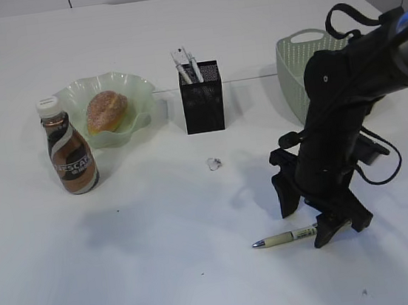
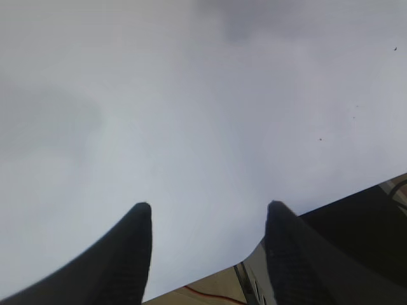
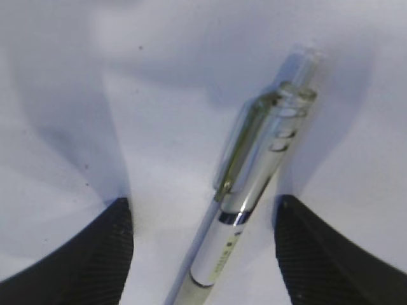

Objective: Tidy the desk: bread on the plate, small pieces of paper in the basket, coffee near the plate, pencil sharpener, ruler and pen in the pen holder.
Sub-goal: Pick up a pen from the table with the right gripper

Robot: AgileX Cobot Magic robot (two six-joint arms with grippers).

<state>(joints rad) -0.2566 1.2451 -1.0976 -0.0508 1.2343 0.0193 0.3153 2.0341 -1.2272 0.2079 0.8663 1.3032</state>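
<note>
Bench (image 1: 173, 22) first, from the exterior view: we saw the right tool (image 1: 312, 217) lowered over the clip end of the pen (image 1: 285, 238), which lay flat on the near right part of the white top, its tip pointing left. The bread (image 1: 106, 110) sat in the plate (image 1: 125, 88), and the coffee (image 1: 68, 147) stood upright just beside the plate's front left rim. The pen holder (image 1: 202, 97) held a few pale sticks we could not name for certain. The basket (image 1: 299, 66) stood behind the right arm; we could not see into it. One small piece of paper (image 1: 214, 164) lay loose in front of the pen holder.

In the left wrist view, we saw the left tool (image 2: 208, 254) with its jaws apart and nothing between them, only bare bench beneath.

In the right wrist view, the right tool (image 3: 203, 248) stood open with a finger on each side of the pen (image 3: 254, 171), not yet touching it. We judged the pen light, stiff and smooth, so likely to roll or slip. A hold across the barrel just below the clip seemed soundest to us, since the clip would stop it sliding through.
</note>
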